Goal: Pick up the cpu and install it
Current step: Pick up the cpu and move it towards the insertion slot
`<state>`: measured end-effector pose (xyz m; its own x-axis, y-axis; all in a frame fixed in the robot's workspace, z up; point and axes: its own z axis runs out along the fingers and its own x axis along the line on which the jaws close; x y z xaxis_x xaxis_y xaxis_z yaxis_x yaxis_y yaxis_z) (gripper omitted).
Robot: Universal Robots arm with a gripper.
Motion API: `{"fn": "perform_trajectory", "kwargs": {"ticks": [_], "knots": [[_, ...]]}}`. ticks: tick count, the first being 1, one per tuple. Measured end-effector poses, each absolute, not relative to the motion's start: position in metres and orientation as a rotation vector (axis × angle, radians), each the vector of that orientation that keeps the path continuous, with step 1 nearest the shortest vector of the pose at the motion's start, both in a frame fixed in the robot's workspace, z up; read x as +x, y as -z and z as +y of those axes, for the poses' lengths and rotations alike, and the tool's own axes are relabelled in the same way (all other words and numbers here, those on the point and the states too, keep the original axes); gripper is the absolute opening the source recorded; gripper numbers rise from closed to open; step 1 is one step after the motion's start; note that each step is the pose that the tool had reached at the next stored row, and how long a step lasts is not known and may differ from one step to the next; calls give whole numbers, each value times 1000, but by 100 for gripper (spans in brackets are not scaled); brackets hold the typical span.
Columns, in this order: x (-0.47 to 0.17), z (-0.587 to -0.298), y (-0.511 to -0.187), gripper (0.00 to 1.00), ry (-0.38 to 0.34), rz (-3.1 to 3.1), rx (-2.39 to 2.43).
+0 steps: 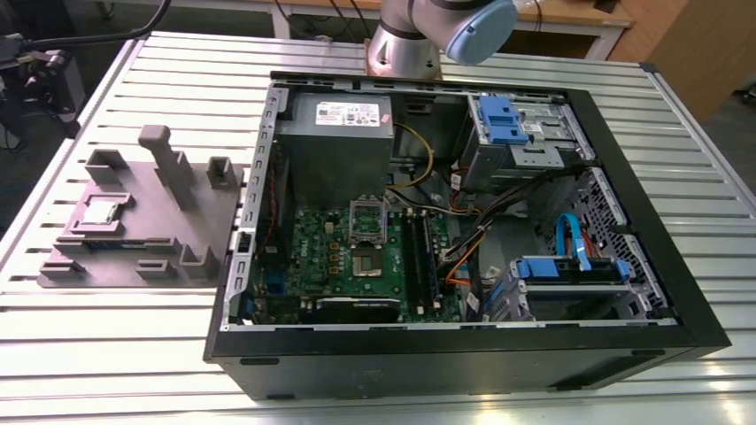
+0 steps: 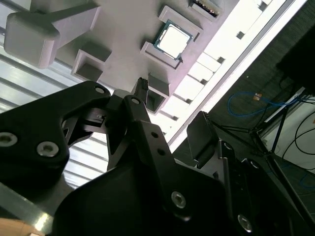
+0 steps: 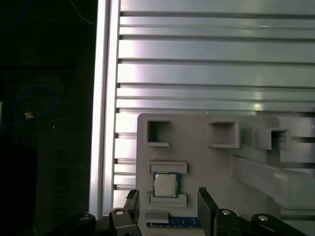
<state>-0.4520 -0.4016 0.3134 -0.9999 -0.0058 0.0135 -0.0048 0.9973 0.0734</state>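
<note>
cpu (image 1: 101, 211): in grey holder (image 1: 154, 226), exterior view's left, unpicked; gripper (image 3: 167, 192) part open over it (approach step); grasp prob. needs centring.

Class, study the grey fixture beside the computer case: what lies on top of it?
The cpu sits in a framed recess on the grey fixture, among upright posts. A blue-edged board lies beside it, partly covered by the open gripper.

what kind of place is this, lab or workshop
Probably a robotics lab or workshop: an open computer case lies on a slatted metal table, beside a grey fixture holding the cpu.
</note>
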Motion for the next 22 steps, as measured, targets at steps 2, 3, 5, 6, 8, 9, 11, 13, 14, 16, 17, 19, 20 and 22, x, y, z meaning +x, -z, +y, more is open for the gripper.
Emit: {"fn": "perform_trajectory", "kwargs": {"ticks": [2,3,5,6,8,9,11,13,14,16,17,19,20,22], "knots": [[-452,-403,-311,59,115,-3126,8],[-452,-403,-310,59,115,-3126,8],[-452,-404,-309,59,115,-3126,8],[-452,-405,-308,59,115,-3126,8],[-452,-406,-307,59,115,-3126,8],[-452,-406,-307,59,115,-3126,8],[-452,-406,-306,59,115,-3126,8],[-452,-406,-306,59,115,-3126,8],[-452,-406,-305,59,115,-3126,8],[-452,-406,-304,59,115,-3126,8],[-452,-406,-304,59,115,-3126,8],[-452,-406,-302,59,115,-3126,8],[-452,-406,-302,59,115,-3126,8],[-452,-406,-300,59,115,-3126,8]]}}
